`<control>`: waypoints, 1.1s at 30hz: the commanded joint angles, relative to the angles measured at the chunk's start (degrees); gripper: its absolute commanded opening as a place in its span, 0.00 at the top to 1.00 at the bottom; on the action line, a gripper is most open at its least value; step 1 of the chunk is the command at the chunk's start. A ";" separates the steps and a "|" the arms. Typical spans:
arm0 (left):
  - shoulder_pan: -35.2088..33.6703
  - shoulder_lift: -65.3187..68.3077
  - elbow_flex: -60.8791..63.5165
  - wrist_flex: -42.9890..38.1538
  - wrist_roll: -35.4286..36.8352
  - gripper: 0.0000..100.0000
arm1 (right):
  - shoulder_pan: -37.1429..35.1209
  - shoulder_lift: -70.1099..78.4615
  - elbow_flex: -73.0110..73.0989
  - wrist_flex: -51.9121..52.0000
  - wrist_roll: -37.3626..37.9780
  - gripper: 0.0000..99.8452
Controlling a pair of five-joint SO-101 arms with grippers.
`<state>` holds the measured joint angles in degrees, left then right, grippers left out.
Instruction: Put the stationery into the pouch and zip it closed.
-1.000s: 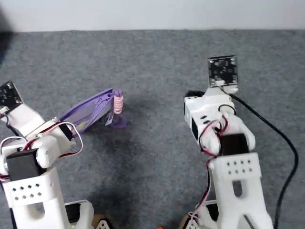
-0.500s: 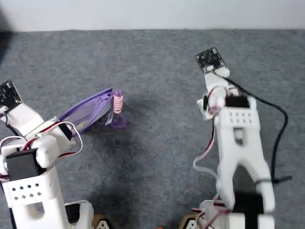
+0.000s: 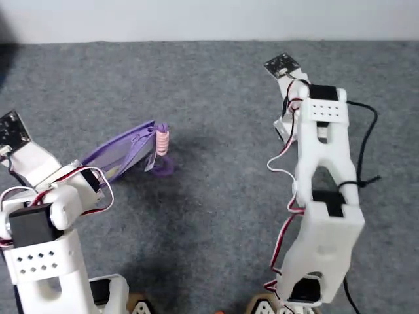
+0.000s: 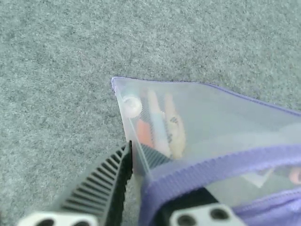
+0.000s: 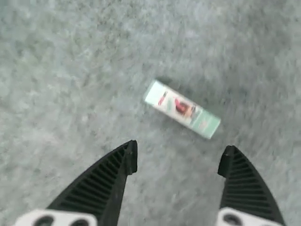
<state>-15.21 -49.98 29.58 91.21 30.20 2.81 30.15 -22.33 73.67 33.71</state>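
A translucent purple pouch (image 3: 124, 152) with a pink coiled zip pull (image 3: 162, 139) is tilted up off the grey carpet at the left. My left gripper (image 4: 141, 165) is shut on the pouch's corner (image 4: 155, 141), and pens (image 4: 162, 125) lie inside the pouch. The right arm (image 3: 321, 150) stretches far forward on the right side. Its gripper (image 5: 181, 155) hangs open over the carpet, its black fingers (image 5: 123, 162) wide apart. A small white and green stationery piece (image 5: 182, 109) lies flat just beyond the fingertips, untouched.
Grey carpet (image 3: 216, 98) covers the table up to a pale wall (image 3: 209, 19) at the far edge. A black cable (image 3: 366, 137) loops beside the right arm. Bare carpet lies between the two arms.
The right arm has unfolded and stretched forward, its wrist moving toward the far edge. The left arm and the pouch have stayed still.
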 commanded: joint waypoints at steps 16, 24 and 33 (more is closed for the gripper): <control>-0.18 0.79 -0.13 -1.41 0.26 0.99 | -0.75 17.19 -13.98 1.54 6.95 0.72; -0.18 0.62 -0.04 -2.20 0.26 0.99 | -1.71 16.92 -14.07 8.13 6.95 0.99; -0.18 0.53 -0.04 -3.69 0.26 0.99 | -2.42 14.46 -14.15 9.71 5.54 0.99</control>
<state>-15.30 -49.36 29.76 89.01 30.20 2.20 46.68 -36.66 82.02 40.22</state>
